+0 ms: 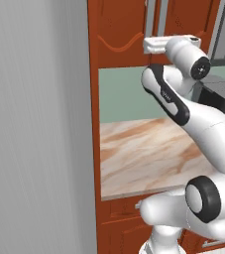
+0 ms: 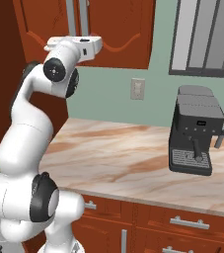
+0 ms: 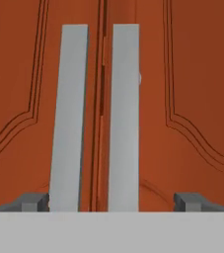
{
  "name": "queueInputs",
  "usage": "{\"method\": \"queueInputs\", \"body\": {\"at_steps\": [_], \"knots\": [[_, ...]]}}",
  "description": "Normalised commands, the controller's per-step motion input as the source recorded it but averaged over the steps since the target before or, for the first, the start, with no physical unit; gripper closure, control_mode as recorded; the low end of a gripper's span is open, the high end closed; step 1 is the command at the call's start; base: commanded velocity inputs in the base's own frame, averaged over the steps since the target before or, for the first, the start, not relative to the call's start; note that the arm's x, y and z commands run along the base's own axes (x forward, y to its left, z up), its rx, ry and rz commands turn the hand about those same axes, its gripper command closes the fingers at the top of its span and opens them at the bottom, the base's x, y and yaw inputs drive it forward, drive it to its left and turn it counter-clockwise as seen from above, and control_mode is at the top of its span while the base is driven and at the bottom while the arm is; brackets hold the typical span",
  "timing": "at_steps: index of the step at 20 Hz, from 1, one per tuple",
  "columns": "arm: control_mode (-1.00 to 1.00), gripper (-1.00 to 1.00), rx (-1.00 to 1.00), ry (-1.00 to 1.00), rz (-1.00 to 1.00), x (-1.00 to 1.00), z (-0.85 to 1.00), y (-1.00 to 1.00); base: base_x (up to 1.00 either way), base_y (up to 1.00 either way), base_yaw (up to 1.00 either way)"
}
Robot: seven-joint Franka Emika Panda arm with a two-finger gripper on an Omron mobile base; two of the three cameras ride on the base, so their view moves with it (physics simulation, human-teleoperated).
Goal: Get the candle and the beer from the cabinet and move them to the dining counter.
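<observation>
Two grey bar handles [image 3: 98, 116] stand side by side straight ahead of the gripper [image 3: 114, 201] in the hand view, one on each door of the cabinet [image 3: 192, 89], whose doors are shut. The white arm is folded up high from its base, elbow bent, with the hand held level and pointing at the cabinet [image 1: 119, 32] just where the doors meet; in the right base view the hand sits right at the lower ends of the handles [image 2: 77, 17]. The jaws stand wide apart with nothing between them, one fingertip [image 3: 32, 201] to either side of the pair of handles. The cabinet is reddish-brown wood with arched panel lines. Below it lies a marbled beige counter [image 2: 123, 158] carrying a black coffee machine [image 2: 195, 131]. No readable writing shows.
</observation>
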Motion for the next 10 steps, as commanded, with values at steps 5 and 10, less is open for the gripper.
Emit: {"method": "queueInputs", "body": {"at_steps": [5, 10], "knots": [[-1.00, -1.00, 0.00, -0.08, 0.04, 0.22, -0.08, -0.13, 0.00, 0.00, 0.00], [-1.00, -1.00, 0.00, 0.00, -0.01, 0.03, 0.02, -0.13, 0.00, 0.00, 0.00]]}}
